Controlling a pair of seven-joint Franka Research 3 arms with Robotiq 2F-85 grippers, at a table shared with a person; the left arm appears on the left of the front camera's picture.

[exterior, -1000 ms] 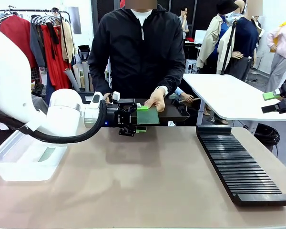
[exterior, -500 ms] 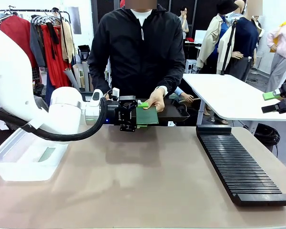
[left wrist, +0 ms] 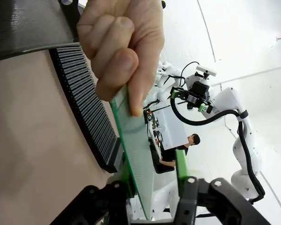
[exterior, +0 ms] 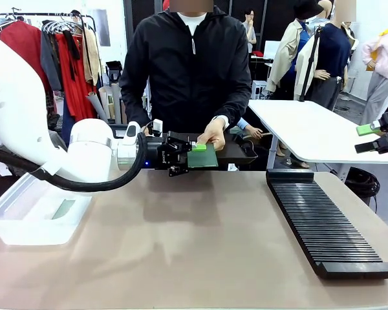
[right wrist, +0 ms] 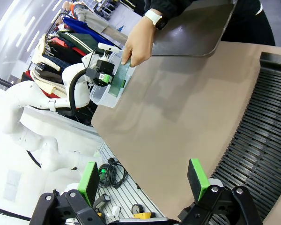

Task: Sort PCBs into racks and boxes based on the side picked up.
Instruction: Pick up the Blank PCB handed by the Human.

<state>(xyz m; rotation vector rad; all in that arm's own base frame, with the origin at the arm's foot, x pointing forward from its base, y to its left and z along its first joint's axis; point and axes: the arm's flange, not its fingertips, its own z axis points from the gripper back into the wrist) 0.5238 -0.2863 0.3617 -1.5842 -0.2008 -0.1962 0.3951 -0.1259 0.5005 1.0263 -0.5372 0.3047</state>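
Note:
A person's hand [exterior: 213, 132] holds out a green PCB [exterior: 204, 157] over the table's far edge. My left gripper [exterior: 195, 156] reaches it from the left. In the left wrist view the PCB [left wrist: 139, 154] stands edge-on between the jaws; one green pad [left wrist: 127, 174] is against it and the other pad [left wrist: 181, 164] is still a little apart. The hand [left wrist: 124, 47] pinches the board's far end. My right gripper [right wrist: 144, 180] is open and holds nothing; it hovers near the long black rack [right wrist: 262, 140] and shows at the far right [exterior: 378, 137]. The clear box [exterior: 32, 213] sits at the left.
Another PCB [exterior: 63, 208] lies in the box. A shallow black tray [exterior: 236, 154] sits in front of the person. The rack [exterior: 323, 219] lies along the table's right side. A white table [exterior: 310, 132] stands behind at the right.
The left gripper's jaws have narrowed from wide open to close around the PCB, and the wrist has shifted slightly right. The hand still holds the board. The right arm is still.

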